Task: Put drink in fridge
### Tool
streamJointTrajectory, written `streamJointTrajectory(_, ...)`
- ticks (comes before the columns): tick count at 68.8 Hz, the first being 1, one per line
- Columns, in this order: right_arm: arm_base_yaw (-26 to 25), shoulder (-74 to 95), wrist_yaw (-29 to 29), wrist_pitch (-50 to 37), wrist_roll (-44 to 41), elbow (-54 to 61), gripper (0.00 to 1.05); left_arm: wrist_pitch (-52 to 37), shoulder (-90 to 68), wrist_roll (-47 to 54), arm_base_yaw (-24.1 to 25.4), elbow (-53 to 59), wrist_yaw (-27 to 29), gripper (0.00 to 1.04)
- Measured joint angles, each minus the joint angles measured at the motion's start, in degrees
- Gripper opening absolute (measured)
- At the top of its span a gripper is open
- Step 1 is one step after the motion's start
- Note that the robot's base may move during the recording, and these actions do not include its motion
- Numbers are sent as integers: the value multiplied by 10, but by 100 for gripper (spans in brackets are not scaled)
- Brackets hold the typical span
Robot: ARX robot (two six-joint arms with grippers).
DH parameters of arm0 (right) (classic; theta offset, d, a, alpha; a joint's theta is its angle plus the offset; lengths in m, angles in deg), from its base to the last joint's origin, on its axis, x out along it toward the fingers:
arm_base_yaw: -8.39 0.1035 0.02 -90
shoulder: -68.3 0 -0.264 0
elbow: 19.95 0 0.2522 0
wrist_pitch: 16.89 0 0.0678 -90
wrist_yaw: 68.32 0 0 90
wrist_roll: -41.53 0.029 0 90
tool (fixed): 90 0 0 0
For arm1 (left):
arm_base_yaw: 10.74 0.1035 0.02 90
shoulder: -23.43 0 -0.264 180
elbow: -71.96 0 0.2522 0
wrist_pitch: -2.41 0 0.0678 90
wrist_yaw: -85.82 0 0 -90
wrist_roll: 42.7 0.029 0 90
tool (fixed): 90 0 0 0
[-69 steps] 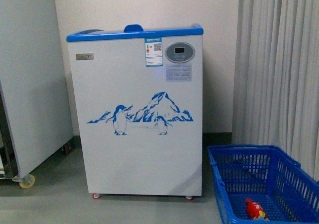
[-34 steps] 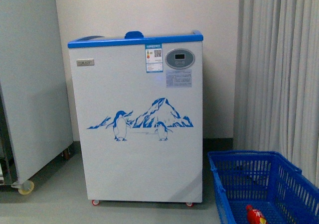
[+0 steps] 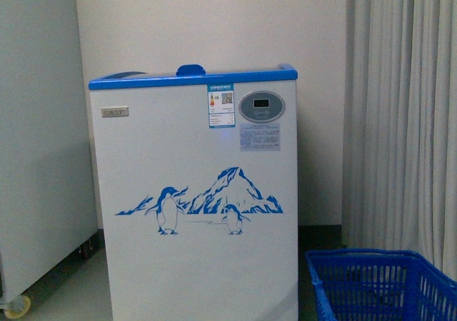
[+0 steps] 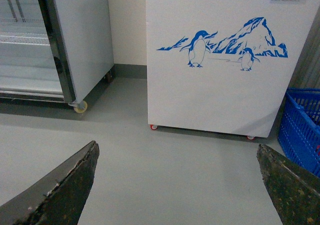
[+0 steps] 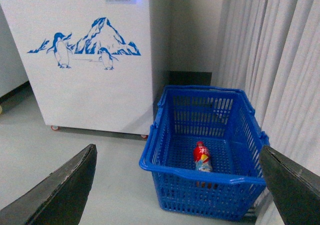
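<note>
Right gripper [image 5: 177, 157]: jaws spread wide, nothing held. Left gripper [image 4: 176, 150]: likewise wide and empty.

Small red plastic bottle with red cap [image 5: 201, 157] lies on the bottom of the blue plastic mesh basket [image 5: 200, 174], which stands just beside the white chest fridge with penguin picture [image 3: 193, 192].

Bottle's long axis runs along the basket's length, with the cap toward the far wall.

Risks: fingers could snag the basket rim on the reach down, and the round bottle may roll under a glancing pinch.

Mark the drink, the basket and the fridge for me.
drink [image 5: 202, 157], right wrist view, on its body.
basket [image 5: 200, 174], right wrist view, on its near rim.
fridge [image 3: 193, 157], front view, on its white front.
</note>
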Motion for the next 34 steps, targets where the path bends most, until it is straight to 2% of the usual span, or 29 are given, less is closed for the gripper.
streamJointTrajectory(34, 0, 0, 0, 0, 0, 0, 97, 0, 0, 0, 0, 0, 0, 97)
